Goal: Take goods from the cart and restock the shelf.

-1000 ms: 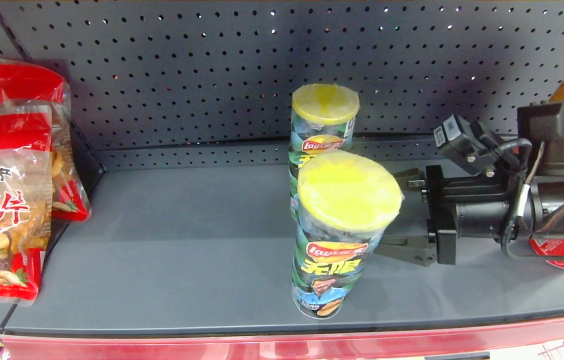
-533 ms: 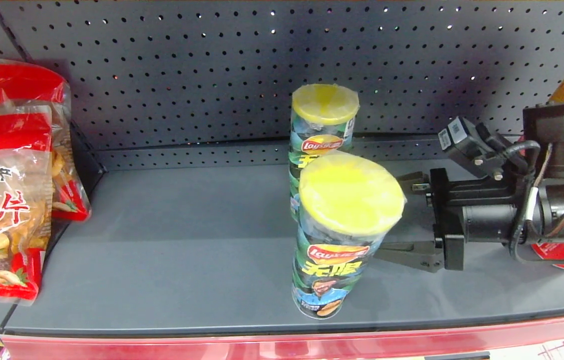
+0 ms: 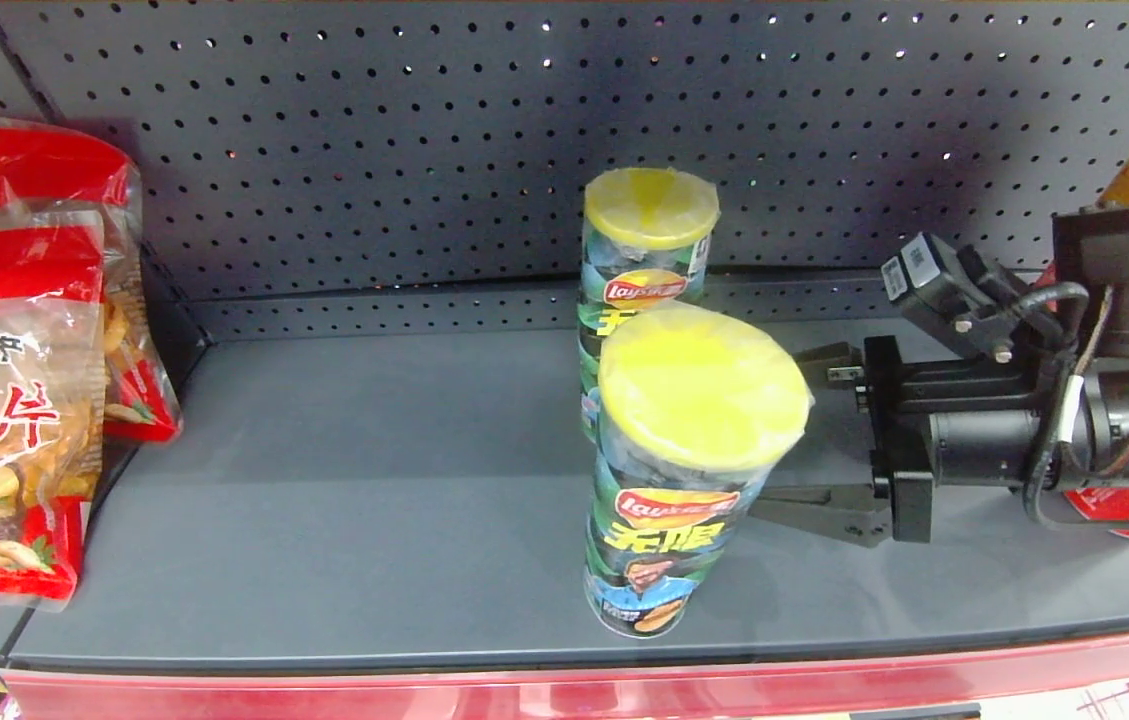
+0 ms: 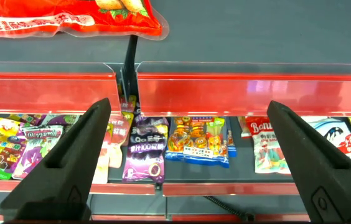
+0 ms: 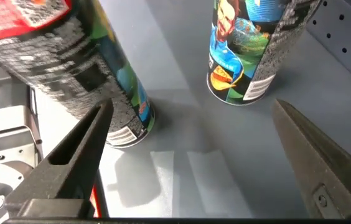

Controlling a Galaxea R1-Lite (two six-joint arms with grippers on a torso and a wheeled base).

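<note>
- Left gripper [image 4: 188,104]: fingers spread wide with nothing between them, facing a lower row of sweet packets [image 4: 194,137]. It has no part in this step.
- Snack bags [image 3: 4,400]: well away from the right fingers, so no concern.
- Front can [image 3: 679,480]: tilted on the shelf [image 3: 374,520], leaning towards the right gripper and against its near finger. The rear can [image 3: 644,250] stands close behind it.
- Right gripper [image 3: 816,432]: fingers spread, pinching nothing. The placing looks not quite done, so pull straight back along the fingers' line and keep them apart. A sideways nudge could topple the tall, narrow can.
</note>
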